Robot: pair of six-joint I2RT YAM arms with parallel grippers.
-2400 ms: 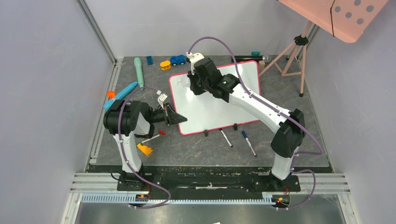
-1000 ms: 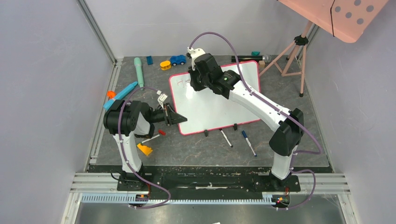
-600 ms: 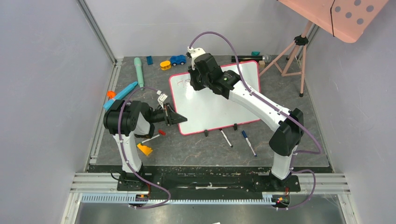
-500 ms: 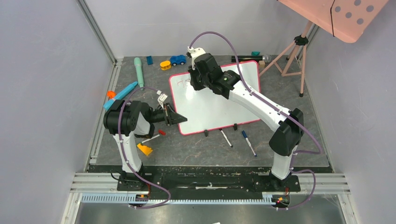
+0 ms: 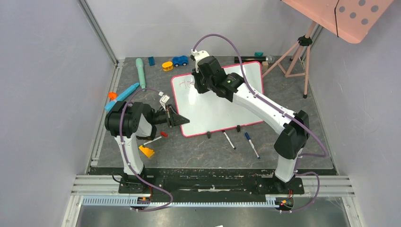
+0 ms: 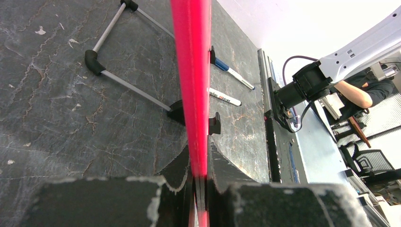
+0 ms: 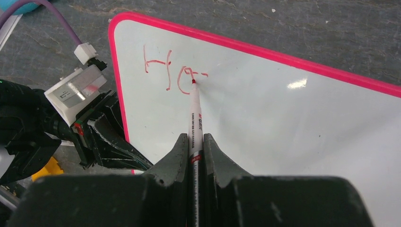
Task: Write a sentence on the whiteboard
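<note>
Two letters stood written. Right fingers gripped the pen, tip touching the board; blank surface lay rightward. Left fingers clamped its frame.

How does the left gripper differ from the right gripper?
The left gripper is shut on the whiteboard, on its pink frame; the right gripper is shut on a red marker. The left gripper sits at the board's near left edge; the right gripper is over its far left corner, marker tip at the red letters. Both are shut.
</note>
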